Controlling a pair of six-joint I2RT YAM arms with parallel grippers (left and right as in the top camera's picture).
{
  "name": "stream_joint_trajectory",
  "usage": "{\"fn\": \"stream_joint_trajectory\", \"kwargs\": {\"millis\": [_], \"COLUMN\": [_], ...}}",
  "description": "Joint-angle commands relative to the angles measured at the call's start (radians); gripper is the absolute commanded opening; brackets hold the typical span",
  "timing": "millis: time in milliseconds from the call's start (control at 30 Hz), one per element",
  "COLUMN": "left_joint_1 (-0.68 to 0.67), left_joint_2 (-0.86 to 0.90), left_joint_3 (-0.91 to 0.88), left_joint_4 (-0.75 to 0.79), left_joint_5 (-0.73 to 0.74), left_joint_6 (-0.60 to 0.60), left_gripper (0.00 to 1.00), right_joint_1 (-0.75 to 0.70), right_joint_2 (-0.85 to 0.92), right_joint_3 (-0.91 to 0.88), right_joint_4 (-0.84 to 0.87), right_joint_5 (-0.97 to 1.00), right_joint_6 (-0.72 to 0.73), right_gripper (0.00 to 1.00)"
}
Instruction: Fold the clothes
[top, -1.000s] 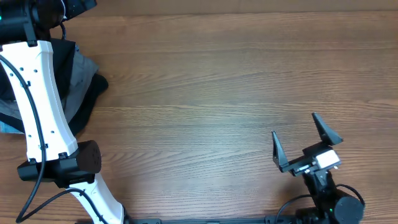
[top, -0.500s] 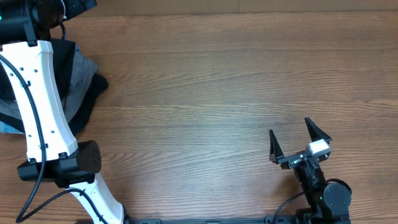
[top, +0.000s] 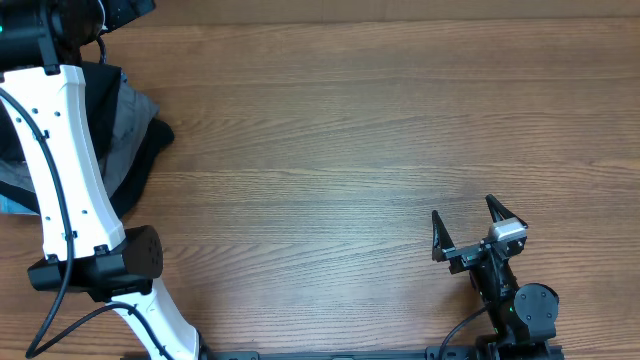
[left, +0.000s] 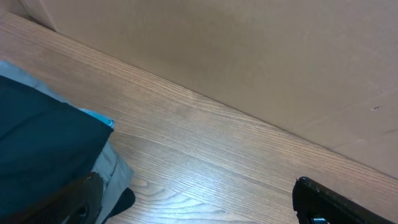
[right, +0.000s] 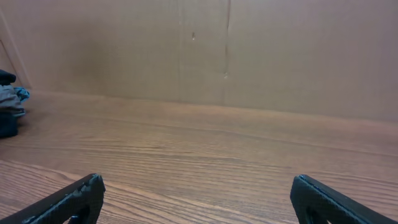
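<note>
Overhead, the right fingers (top: 441, 233) stood spread wide and held nothing, above bare wood at the lower right of the desk (top: 350, 120). Along the left edge of the frame the white left arm (top: 70, 170) ran up toward the upper left corner, crossing a heap of clothing (top: 128, 88). A grey garment (top: 132, 110) and a dark garment (top: 150, 152) beneath it showed beside the arm.

From the left wrist, the left fingers (left: 336, 202) were likewise spread apart with nothing between them. One tip sat at the lower left of the frame against the black T-shirt (left: 37, 149); whether it touched the cloth could not be told. The T-shirt lay on top of the heap, filling the left side of that frame, with grey cloth and a scrap of light blue fabric (left: 102, 119) at its edge.

From the right wrist, the heap appeared small at the far left, well apart from the spread fingers.
</note>
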Motion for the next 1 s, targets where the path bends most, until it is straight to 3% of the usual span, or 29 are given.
{"fn": "stream_joint_trajectory", "kwargs": {"millis": [0,600,800,967], "left_joint_1": [-0.001,-0.002,-0.015,-0.015], "left_joint_2": [0.002,-0.006,-0.191,-0.402], "left_joint_3": [-0.002,-0.002,-0.002,-0.002], "left_joint_4": [0.003,-0.007,-0.116,-0.325], "left_joint_5": [0.0,0.0,-0.002,0.0], "left_joint_6": [0.002,0.002,0.005,0.005], "left_gripper": [1.0,1.0,1.0,1.0], "right_joint_1": [-0.002,-0.002,-0.002,-0.002], "right_joint_2": [-0.011,-0.012,-0.011,-0.011], "right_joint_3": [-0.011,-0.011,-0.011,-0.011], "right_joint_4": [0.003,0.003,0.003,0.003], "right_joint_5": [-0.001,-0.001,-0.001,-0.001], "right_joint_6": [0.007,0.007,0.007,0.008], "right_gripper": [1.0,1.0,1.0,1.0]}}
